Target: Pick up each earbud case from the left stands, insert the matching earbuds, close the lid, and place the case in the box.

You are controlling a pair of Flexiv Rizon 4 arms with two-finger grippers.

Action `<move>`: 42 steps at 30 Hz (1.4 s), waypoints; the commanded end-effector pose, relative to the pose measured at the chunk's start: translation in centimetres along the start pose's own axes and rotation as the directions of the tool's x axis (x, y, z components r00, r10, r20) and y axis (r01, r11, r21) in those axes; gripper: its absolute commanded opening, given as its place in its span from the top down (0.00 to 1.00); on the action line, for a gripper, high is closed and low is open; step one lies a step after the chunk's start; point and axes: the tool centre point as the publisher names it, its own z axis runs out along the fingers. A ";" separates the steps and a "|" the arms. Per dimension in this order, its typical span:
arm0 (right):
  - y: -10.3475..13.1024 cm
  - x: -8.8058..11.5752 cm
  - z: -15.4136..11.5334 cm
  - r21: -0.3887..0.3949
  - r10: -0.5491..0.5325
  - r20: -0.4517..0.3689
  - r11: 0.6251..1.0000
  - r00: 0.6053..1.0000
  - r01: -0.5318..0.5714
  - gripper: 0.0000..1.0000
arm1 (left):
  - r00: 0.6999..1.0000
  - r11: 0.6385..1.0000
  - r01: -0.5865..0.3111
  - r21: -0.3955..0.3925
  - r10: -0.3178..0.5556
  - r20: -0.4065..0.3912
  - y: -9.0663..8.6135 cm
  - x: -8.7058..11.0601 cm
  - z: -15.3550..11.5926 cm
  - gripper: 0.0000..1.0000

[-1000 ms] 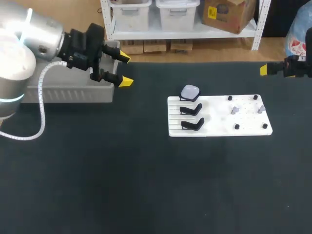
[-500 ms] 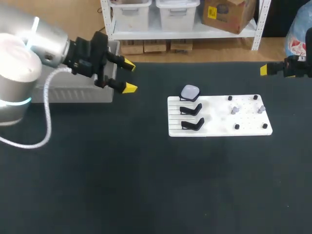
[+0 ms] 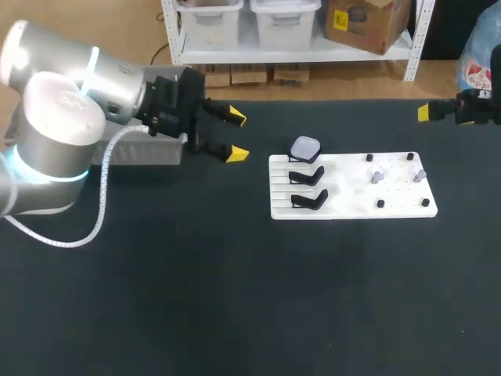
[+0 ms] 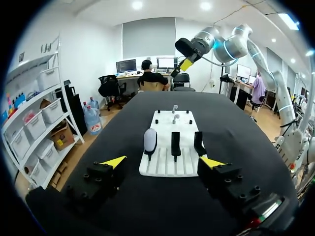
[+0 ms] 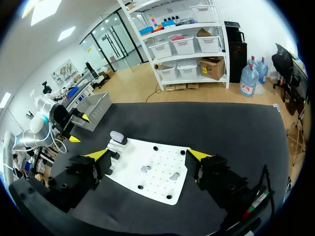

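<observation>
Earbud case [image 3: 305,148] on board [image 3: 352,200]; left jaws spread; right jaws spread, clear only wrist view.

The table [image 3: 235,298] is plain black. In the middle right of the frame the board [image 3: 344,196] is white, with black stands [image 3: 308,175]. The earbud case [image 3: 305,148] is pale grey. The left gripper [image 3: 236,135] is black with yellow tips, the left arm [image 3: 55,117] silver with a light blue ring, and the box [image 3: 117,150] at upper left is grey
</observation>
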 end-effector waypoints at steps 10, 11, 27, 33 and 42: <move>0.0 0.0 0.0 0.000 0.000 0.000 1.000 1.000 0.000 0.00 | 1.000 0.999 -0.012 0.052 0.011 0.005 1.6 0.1 4.7 0.03; 0.0 0.0 0.0 0.000 0.000 0.000 1.000 1.000 0.000 0.00 | 1.000 0.998 -0.011 0.060 0.011 0.008 1.5 0.2 5.0 0.06; 0.0 0.0 0.0 0.000 0.000 0.000 1.000 1.000 0.000 0.00 | 1.000 0.995 0.007 0.101 -0.008 0.006 2.2 0.9 8.2 0.31; 0.0 0.0 0.0 0.000 0.000 0.000 1.000 1.000 0.000 0.00 | 1.000 0.992 0.005 0.123 -0.007 0.021 2.5 0.7 9.0 0.33; 0.0 0.0 0.0 0.000 0.000 0.000 1.000 1.000 0.000 0.00 | 0.999 0.989 0.013 0.145 -0.017 0.028 2.9 0.9 10.2 0.36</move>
